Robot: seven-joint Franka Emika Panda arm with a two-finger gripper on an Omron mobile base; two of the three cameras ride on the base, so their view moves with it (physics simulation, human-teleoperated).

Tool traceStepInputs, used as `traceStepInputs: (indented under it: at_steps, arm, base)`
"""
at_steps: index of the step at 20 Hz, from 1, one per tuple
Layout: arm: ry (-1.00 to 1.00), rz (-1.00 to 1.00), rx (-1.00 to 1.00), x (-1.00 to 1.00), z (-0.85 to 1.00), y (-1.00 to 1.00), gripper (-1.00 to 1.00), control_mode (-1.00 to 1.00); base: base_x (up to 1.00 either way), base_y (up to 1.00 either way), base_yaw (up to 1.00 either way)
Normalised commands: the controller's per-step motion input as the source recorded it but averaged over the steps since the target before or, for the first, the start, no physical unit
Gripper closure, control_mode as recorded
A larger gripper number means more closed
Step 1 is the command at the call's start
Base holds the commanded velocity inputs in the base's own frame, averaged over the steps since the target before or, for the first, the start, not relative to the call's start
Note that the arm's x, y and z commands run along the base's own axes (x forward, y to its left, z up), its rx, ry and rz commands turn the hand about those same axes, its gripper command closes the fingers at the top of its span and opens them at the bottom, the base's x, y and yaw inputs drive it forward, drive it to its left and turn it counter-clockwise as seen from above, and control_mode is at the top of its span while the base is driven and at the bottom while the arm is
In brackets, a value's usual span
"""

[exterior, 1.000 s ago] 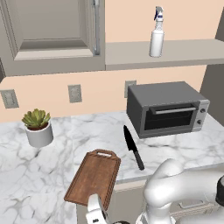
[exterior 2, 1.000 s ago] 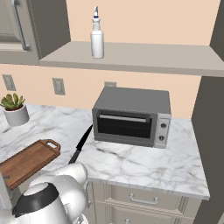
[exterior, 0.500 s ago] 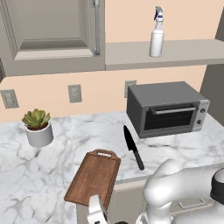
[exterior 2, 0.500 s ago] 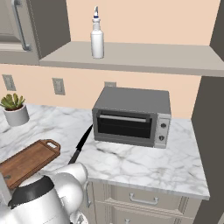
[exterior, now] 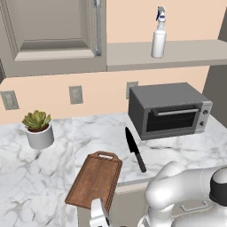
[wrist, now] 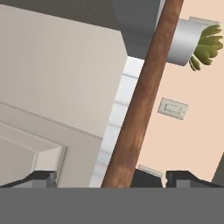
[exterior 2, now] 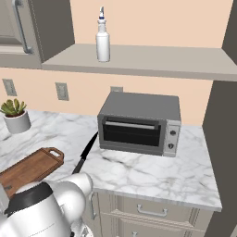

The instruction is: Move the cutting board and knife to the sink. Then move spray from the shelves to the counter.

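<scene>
a brown cutting board is sitting close ahead of the tool; a potted succulent [wrist: 192, 41] is showing beyond it, near wall outlets [exterior: 76, 94].

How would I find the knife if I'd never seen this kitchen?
Find the grey toaster oven on the white marble counter. Just left of it, beside the brown cutting board, lies the knife. It is long, thin, pointed and all black.
</scene>
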Motion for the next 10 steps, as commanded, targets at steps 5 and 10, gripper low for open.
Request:
traceStepInputs:
  at_steps: [5,10]
  arm:
    - [-0.05,0.00,0.00,0.04,0.03,0.00,1.00,-1.00]
    - [-0.03,0.00,0.02,0.02,0.13,0.00,1.00,-1.00]
  base:
    - [0.00,0.00,0.00]
    - [0.00,0.00,0.00]
